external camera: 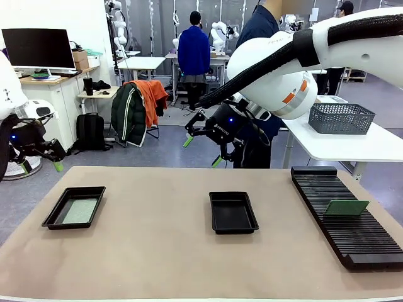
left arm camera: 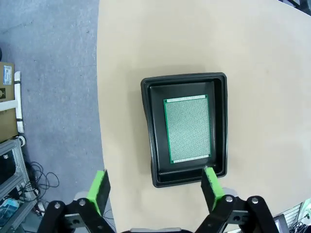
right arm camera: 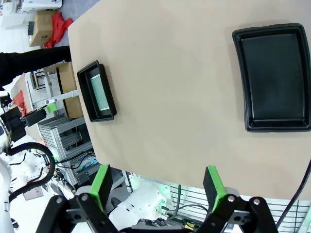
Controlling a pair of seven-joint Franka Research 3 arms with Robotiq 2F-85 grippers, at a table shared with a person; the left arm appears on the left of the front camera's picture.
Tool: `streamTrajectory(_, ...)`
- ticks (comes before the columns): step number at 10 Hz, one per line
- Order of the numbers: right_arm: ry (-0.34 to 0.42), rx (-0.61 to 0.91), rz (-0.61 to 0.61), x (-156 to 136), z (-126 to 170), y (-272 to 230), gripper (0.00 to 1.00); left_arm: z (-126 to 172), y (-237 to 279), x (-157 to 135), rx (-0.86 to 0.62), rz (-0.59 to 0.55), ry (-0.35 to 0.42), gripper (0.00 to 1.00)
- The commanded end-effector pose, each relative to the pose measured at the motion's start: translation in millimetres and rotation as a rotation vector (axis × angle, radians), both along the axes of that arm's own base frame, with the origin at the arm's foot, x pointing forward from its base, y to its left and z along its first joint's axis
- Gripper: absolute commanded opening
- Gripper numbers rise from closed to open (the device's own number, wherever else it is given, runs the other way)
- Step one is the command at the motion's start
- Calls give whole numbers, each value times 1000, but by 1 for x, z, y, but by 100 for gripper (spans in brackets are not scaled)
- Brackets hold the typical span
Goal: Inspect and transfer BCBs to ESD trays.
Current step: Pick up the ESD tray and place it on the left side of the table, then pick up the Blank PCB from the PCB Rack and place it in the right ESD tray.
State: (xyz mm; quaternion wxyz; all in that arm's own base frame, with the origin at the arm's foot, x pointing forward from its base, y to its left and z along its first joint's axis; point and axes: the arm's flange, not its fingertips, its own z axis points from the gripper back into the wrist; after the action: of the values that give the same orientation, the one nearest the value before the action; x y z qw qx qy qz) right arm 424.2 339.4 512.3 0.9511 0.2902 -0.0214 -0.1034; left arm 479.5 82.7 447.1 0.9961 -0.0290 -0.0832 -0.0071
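The desk (external camera: pixel 157 258) carries a long ribbed rack (external camera: pixel 362 239) at my right and two ESD trays; the left tray (left arm camera: pixel 151 131) holds one BCB (left arm camera: pixel 188 128) lying flat; the middle tray (external camera: pixel 233 212) is bare; a second BCB (external camera: pixel 346 207) stands tilted in the rack. My left jaws and right jaws hang wide open above the desk, holding nothing. I judge the board light, stiff and thin, its face easily scratched; best pinched across its edges.
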Motion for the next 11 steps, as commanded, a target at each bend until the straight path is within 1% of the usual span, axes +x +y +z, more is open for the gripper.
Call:
streamTrajectory(1, 8, -20, -16, 1, 1, 2, 100, -5, 3, -1, -2, 9, -2, 100)
streamTrajectory(11, 8, -20, -16, 1, 1, 2, 100, -5, 3, -1, -2, 9, -2, 100)
